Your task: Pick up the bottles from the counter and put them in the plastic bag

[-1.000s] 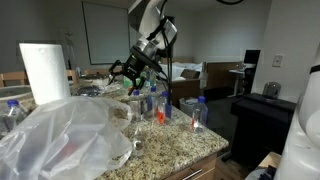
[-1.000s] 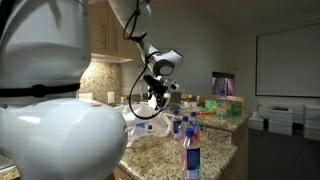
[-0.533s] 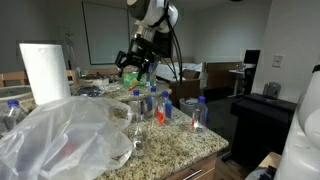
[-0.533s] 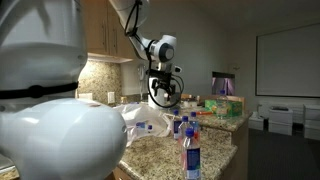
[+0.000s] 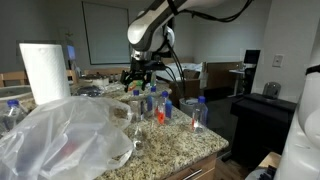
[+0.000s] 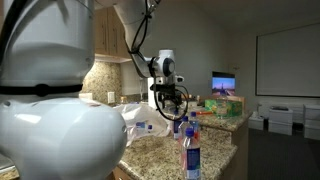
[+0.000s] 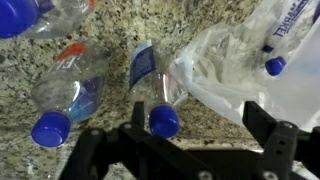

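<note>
The black two-fingered pincer (image 7: 185, 150) hangs over the speckled beige-brown granite desk (image 7: 110, 45). Its jaws stand wide apart and hold nothing.

In the wrist view, a small clear plastic bottle with a blue cap (image 7: 155, 92) stands upright almost under the pincer, with the cap pointing toward it. On one side of this bottle stands a second clear bottle with a reddish label (image 7: 68, 95), near it but apart. On the other side, just beside it, is the large crinkled whitish plastic bag (image 7: 225, 70). Another blue-capped bottle (image 7: 277, 62) seems to be inside the bag already, though the folds hide most of it.

In an exterior view some upright bottles (image 5: 160, 105) wait on the desk beyond the bag.

I judge that the step in hand is the approach to the next bottle, most likely the middle one. The next move calls for lowering the pincer so that one finger comes on each side of the bottle's body, then closing. The bottle is round and may tip, and the bag's film is close enough to be caught.
</note>
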`<state>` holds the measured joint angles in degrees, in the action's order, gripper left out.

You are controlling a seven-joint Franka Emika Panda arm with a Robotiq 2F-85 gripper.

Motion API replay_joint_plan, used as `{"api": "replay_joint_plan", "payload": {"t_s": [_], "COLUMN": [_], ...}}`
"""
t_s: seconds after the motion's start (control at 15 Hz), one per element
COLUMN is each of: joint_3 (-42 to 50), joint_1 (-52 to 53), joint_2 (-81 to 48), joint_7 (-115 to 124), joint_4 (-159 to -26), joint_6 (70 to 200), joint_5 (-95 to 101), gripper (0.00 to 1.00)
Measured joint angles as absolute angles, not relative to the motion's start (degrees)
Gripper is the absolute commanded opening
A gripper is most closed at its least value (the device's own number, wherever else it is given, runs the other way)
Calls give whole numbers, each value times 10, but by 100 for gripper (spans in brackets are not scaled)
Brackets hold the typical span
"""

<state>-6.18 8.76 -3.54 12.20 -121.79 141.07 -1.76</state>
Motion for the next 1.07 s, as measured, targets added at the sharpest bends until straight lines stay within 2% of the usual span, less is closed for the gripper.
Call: {"api": "replay_joint_plan", "payload": {"t_s": [0.13, 0.2, 0.27, 0.87, 0.93, 1.07], "joint_3": [-60, -59, -57, -44, -44, -43], "joint_1": [88, 88, 88, 94, 94, 94], "joint_2": [-50, -56, -62, -77, -77, -77], "joint_7": [163, 184, 203, 280, 284, 288], "joint_4": [-1219, -1219, -1219, -1215, -1214, -1212], "joint_6": [1438, 1448, 1454, 1456, 1456, 1456], "joint_5": [23, 45, 65, 145, 150, 158], "gripper": [100, 90, 74, 15, 9, 10]}}
